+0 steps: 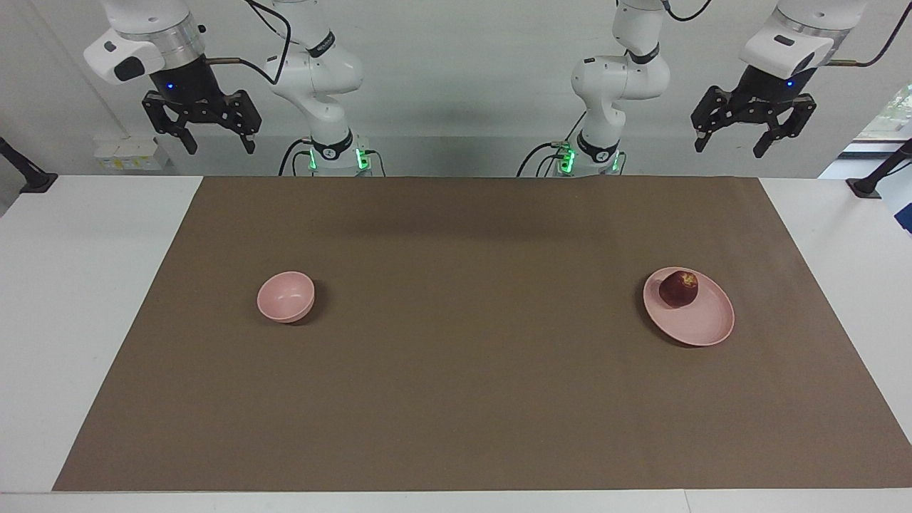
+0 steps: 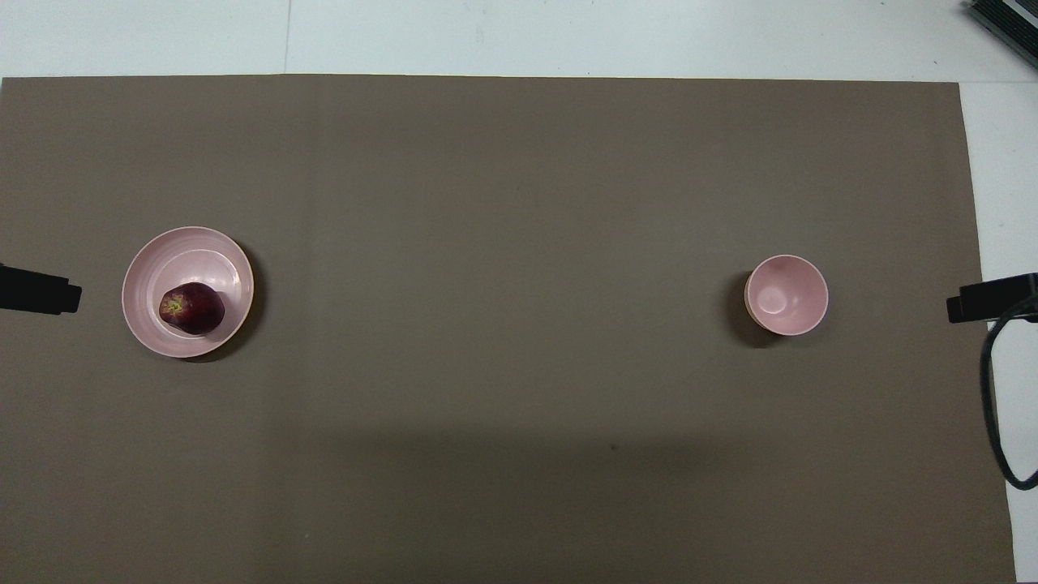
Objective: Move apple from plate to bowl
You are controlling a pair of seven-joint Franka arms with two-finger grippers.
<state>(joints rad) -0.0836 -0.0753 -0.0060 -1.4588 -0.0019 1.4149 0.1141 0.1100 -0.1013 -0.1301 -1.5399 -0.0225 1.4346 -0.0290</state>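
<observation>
- The white tabletop (image 1: 85,299) carries a large brown mat (image 1: 456,399) that covers most of it, leaving bare white strips at both ends and along the edge farthest from the robots.
- The right arm (image 1: 313,64) and the left arm (image 1: 620,78) both wait, raised above the two ends of the tabletop.
- The right gripper (image 1: 217,146) hangs in the air over the middle of the mat's edge at the right arm's end, its fingers spread wide and holding nothing.
- The left gripper (image 1: 730,148) hangs over the middle of the mat's edge at the left arm's end, its fingers also spread wide and holding nothing.
- The plate (image 1: 705,324), pale pink and shallow, sits on the mat toward the left arm's end of the tabletop, about midway between the edge nearest the robots and the edge farthest from them.
- The bowl (image 1: 285,297), pale pink and deep, stands upright on the mat toward the right arm's end, well apart from the plate.
- The apple (image 1: 677,288), dark red with a yellowish patch, rests on the plate, on the part nearer to the robots and toward the table's middle.
</observation>
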